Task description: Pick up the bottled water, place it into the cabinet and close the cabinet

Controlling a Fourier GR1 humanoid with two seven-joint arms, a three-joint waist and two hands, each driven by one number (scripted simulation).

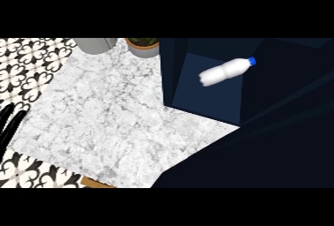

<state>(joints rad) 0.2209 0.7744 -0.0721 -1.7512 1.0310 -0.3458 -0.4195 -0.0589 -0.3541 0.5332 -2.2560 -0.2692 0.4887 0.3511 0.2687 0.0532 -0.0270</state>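
Bottled water (225, 72) lies on its side inside the dark blue cabinet (274, 110), beside the marble tabletop (111, 114). Left hand (9, 121) shows only dark fingers at the left edge, apparently straight; right hand unseen. Placing looks done; next comes closing the cabinet.

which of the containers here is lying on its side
The bottled water, white with a blue cap, lies tilted on its side inside the dark blue cabinet. The grey pot and the plant pot stand upright on the counter's far edge.
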